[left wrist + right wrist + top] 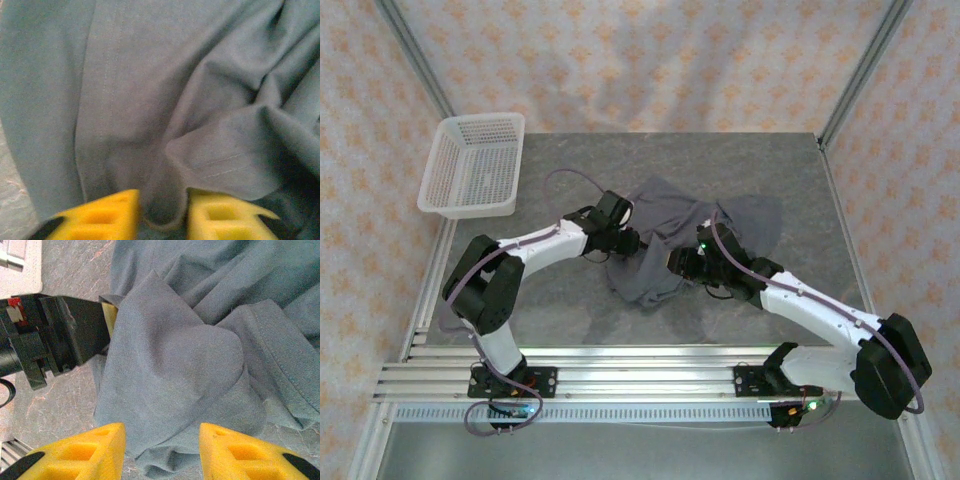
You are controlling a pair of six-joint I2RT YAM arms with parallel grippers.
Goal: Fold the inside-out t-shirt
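Note:
The inside-out t-shirt (695, 232) lies crumpled in a dark slate-grey heap in the middle of the table. My left gripper (632, 243) is at the heap's left edge. Its yellow fingers (102, 217) are closing on a raised fold of the t-shirt (160, 195). My right gripper (677, 263) hovers over the heap's near edge, open. Its yellow fingers (95, 447) stand wide apart, with a bunched hem of the t-shirt (170, 390) lying between and below them. In the right wrist view the left arm's black wrist housing (60, 337) shows at the cloth's left edge.
A white mesh basket (466, 208) sits at the table's back left corner. Bare grey tabletop (570, 310) lies in front of the shirt, and more of it behind. Metal frame rails (620, 380) run along the near edge.

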